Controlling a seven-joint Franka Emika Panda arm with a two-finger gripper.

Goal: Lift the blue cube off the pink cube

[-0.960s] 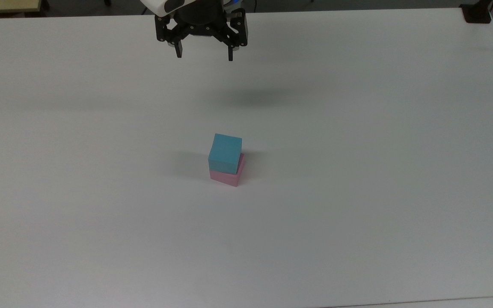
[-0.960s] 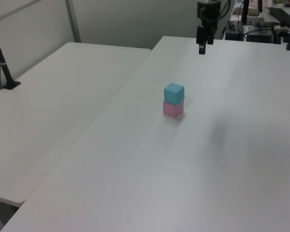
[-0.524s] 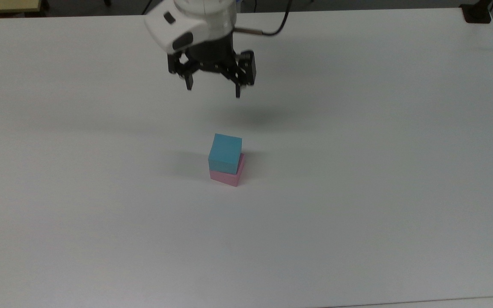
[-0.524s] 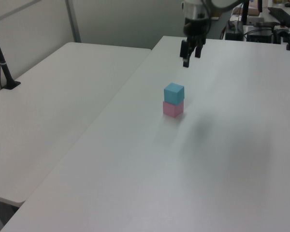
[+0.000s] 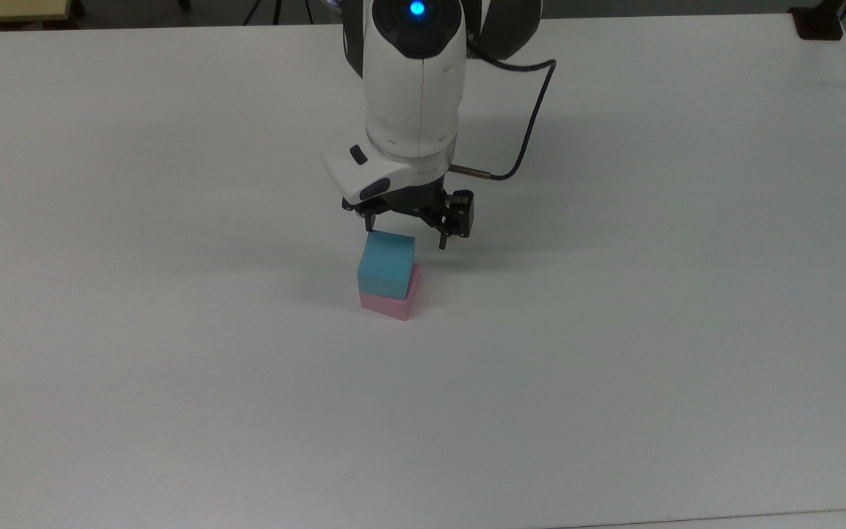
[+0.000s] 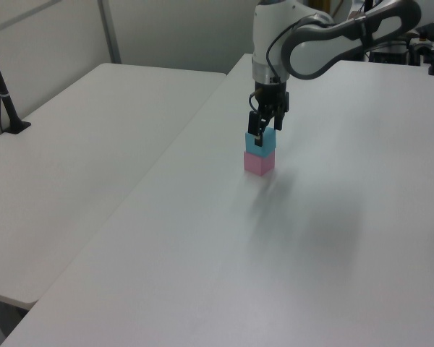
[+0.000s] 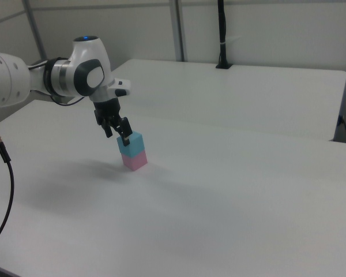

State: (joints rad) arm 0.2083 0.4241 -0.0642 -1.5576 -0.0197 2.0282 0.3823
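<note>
Two spread fingers of the gripper (image 5: pixel 406 236) hover just above the blue cube (image 5: pixel 386 264), seemingly light, rigid foam best pinched on opposite side faces, clear of the pink cube (image 5: pixel 393 303) beneath.

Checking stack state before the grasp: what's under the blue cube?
The pink cube sits directly under the blue cube, turned slightly out of line with it, on the white table. The pink cube's top face is covered, so the contact cannot be seen.

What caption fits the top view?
Open gripper poised beside the blue cube stacked on the pink cube.
</note>
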